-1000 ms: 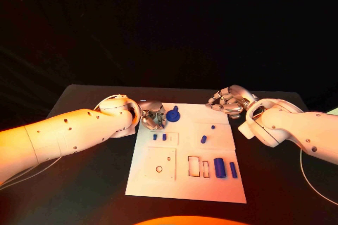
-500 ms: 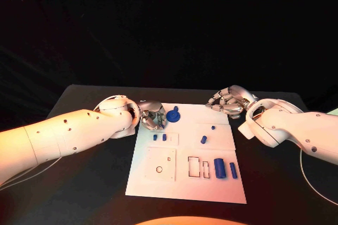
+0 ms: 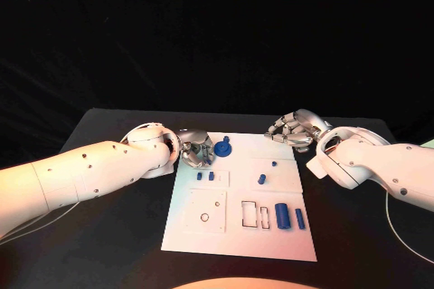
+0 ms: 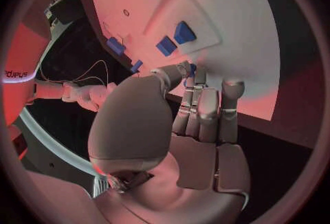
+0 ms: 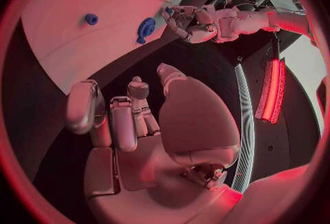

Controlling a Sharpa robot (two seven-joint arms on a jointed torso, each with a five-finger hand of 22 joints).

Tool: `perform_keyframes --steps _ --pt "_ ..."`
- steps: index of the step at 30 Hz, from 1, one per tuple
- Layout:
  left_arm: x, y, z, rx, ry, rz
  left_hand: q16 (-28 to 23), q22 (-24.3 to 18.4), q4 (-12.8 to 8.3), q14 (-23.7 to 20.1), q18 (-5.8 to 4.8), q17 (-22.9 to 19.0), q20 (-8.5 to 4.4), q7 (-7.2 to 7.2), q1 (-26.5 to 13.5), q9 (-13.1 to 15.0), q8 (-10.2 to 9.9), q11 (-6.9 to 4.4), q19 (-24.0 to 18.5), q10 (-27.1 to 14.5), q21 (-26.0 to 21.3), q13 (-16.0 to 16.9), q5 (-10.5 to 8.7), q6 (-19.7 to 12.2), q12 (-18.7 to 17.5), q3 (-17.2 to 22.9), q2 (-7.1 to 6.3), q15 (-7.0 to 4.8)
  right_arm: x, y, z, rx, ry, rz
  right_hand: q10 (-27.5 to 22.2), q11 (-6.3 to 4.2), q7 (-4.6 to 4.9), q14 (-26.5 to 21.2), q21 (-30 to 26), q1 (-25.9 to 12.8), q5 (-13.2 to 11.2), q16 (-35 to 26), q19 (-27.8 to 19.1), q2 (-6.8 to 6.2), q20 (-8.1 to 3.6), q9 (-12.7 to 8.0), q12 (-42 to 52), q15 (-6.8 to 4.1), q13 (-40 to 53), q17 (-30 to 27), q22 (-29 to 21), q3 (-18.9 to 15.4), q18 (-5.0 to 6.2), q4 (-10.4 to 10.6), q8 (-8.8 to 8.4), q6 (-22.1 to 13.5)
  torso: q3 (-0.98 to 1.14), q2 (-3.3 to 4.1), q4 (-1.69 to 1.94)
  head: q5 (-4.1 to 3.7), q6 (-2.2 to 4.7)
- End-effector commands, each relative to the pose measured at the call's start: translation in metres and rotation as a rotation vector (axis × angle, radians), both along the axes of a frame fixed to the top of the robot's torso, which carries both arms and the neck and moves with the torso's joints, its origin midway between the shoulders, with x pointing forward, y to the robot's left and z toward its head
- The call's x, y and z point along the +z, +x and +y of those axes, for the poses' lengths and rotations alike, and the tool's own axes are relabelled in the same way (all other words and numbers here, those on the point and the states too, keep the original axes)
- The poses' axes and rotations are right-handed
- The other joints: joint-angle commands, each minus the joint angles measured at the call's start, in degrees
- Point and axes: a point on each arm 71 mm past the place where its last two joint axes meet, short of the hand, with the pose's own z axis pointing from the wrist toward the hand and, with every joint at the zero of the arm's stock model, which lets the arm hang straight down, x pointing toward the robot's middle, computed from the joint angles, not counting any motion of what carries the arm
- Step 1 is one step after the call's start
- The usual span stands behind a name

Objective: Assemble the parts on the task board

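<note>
The white task board [image 3: 237,239] lies in the middle of the black table. A round blue part [image 3: 222,150] sits at its far left corner, also seen as the round blue part [image 5: 146,27]. My left hand [image 3: 194,148] hovers just left of that part with a small gap and holds a small blue piece; its fingers [image 4: 206,108] reach to the board's edge [image 4: 261,86]. My right hand [image 3: 294,131] is off the board's far right corner, fingers loosely bent and empty. Two small blue pieces [image 3: 205,175] stand in a raised plate.
A short blue peg [image 3: 261,178] and a tiny blue piece [image 3: 274,163] sit mid-board. Two blue cylinders [image 3: 290,216] lie at the near right beside narrow slots [image 3: 254,214]. A square plate with holes [image 3: 206,210] lies near left. Black table [image 3: 108,239] surrounds the board.
</note>
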Motion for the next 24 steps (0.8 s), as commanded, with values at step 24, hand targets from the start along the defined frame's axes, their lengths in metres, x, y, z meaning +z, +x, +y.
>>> perform_keyframes --steps 24 --pt "-0.0003 0.0001 0.0043 0.025 -0.001 0.008 -0.09 -0.96 1.14 -0.56 -0.76 -1.21 0.54 0.12 -2.47 -0.22 -2.49 0.35 -0.47 -0.1 -0.92 0.31 0.15 -3.41 -1.69 -1.56 -1.62 0.44 -0.0006 0.0006 -0.0014 0.007 -0.003 -0.004 -7.83 0.2 0.1 2.09 -3.31 -0.28 0.06 -2.57 -1.33 -0.67 -0.13 -0.36 -10.85 -0.24 -11.13 1.2 4.71 0.85 1.26 0.0 0.56 -1.3 0.01 0.03 -0.02 -0.03 0.01"
